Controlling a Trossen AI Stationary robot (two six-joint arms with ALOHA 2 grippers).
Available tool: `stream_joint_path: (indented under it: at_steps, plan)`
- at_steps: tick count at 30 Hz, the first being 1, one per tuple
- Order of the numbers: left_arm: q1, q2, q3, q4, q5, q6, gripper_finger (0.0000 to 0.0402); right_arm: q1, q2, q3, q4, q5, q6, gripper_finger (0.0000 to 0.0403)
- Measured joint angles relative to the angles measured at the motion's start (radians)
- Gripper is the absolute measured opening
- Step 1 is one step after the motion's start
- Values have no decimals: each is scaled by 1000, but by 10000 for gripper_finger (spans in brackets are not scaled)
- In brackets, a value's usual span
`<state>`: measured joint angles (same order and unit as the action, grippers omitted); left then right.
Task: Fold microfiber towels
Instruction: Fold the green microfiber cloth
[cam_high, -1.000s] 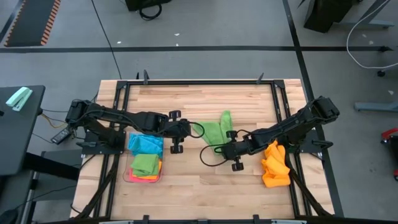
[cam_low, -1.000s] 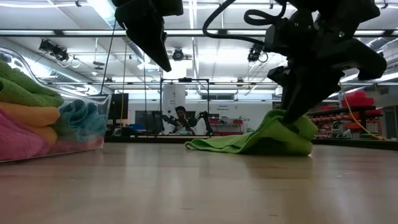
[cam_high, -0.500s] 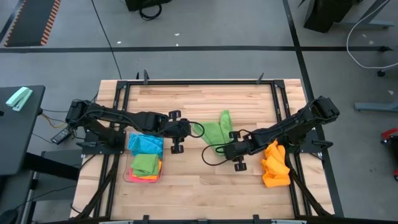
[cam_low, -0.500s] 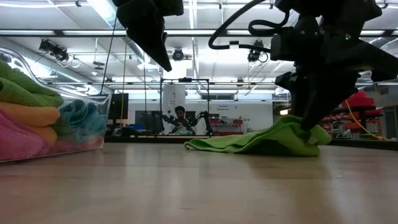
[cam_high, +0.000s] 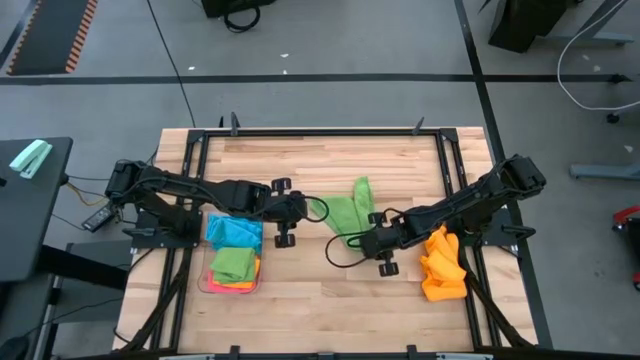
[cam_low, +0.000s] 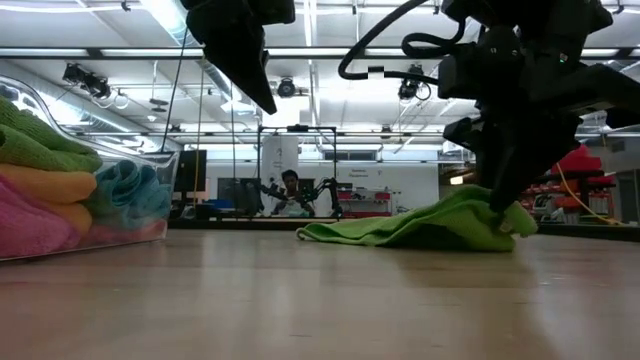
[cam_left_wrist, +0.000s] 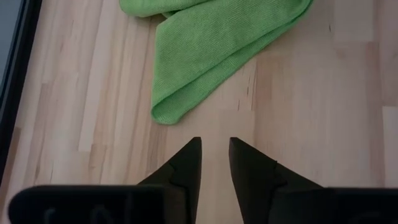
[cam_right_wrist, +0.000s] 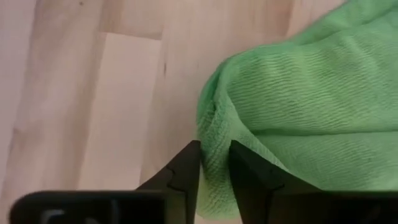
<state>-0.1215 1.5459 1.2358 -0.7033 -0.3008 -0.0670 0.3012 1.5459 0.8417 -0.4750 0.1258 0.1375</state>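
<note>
Green microfiber towel (cam_high: 348, 212): lies crumpled and partly doubled over near the middle of the wooden counter (cam_high: 320, 300), between the two arms. One rounded fold points toward the left arm; the other end bunches up under the right arm.

Right gripper (cam_right_wrist: 214, 163): down at the towel's near edge, fingers narrowly apart with a ridge of green cloth pinched between their tips. In the low view (cam_low: 505, 205) it stands at the raised right end of the towel, which slopes away flat to the left.

Left gripper (cam_left_wrist: 215, 163): poised above bare counter just beside the towel's rounded fold, not touching it; fingers drawn close with a slim gap, holding nothing. From above (cam_high: 298, 210) it sits to the left of the towel.

Orange towel (cam_high: 442, 264): heaped at the counter's right side, just beside the right arm.

Clear plastic tray (cam_high: 207, 283): at the counter's left side, holding folded towels in blue (cam_high: 236, 231), green (cam_high: 233, 263), orange and pink, stacked.

Person (cam_low: 290, 185): seen far off in the room beyond the counter.
</note>
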Motion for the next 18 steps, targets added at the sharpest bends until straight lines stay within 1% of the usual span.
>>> stream_joint_path:
  at_steps: [2, 8, 12, 16, 18]
  plan:
    - [0, 0, 0, 3, 0, 0, 93, -4, 0, 3, -13, -14, -4, 79]
    - [-1, 0, 0, 24, 0, 6, 89, -18, -6, 46, -134, -20, 9, 47]
    - [0, 0, 0, 32, 0, 9, 83, -25, -6, 61, -137, -22, -6, 43]
    - [-7, 0, 0, 44, 0, 11, 85, -40, -5, 151, -309, -23, 7, 44]
    - [-14, 0, 0, 41, -1, 31, 91, -45, -5, 196, -366, -23, 24, 44]
